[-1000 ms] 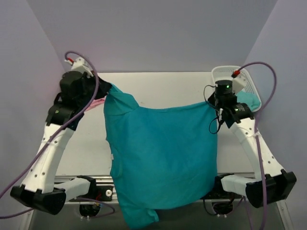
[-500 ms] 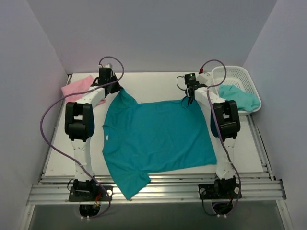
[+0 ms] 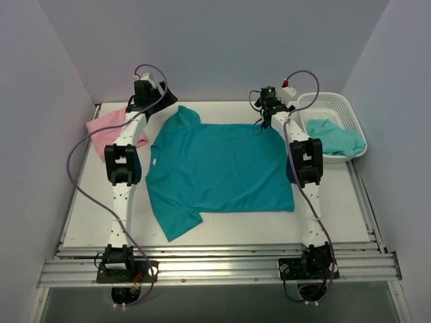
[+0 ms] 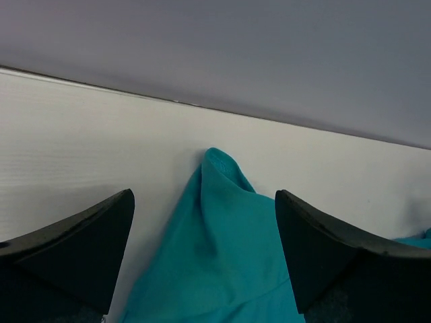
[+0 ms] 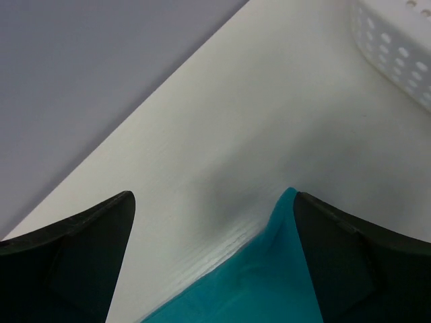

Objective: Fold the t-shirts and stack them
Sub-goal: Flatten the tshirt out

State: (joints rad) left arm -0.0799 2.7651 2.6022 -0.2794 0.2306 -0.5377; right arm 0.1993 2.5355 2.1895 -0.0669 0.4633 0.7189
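Note:
A teal t-shirt [image 3: 219, 168] lies spread flat on the white table, one sleeve [image 3: 183, 116] pointing to the back left. My left gripper [image 3: 163, 101] is open at the back, just over that sleeve; in the left wrist view the sleeve [image 4: 225, 256] lies between the spread fingers [image 4: 81, 249] of the gripper [image 4: 204, 222], untouched. My right gripper [image 3: 264, 116] is open at the shirt's back right corner; in the right wrist view that corner [image 5: 269, 282] lies beside the right finger [image 5: 357, 262] of the gripper [image 5: 214, 208]. A pink t-shirt [image 3: 111, 128] lies folded at the far left.
A white perforated basket [image 3: 323, 98] stands at the back right with another teal garment [image 3: 335, 138] in it; its wall [image 5: 397, 47] shows in the right wrist view. The back wall is close behind both grippers. Aluminium rails [image 3: 215, 259] run along the near edge.
Both arms carried the teal t-shirt toward the back and laid it flat. Both grippers then opened and let go of its top corners.

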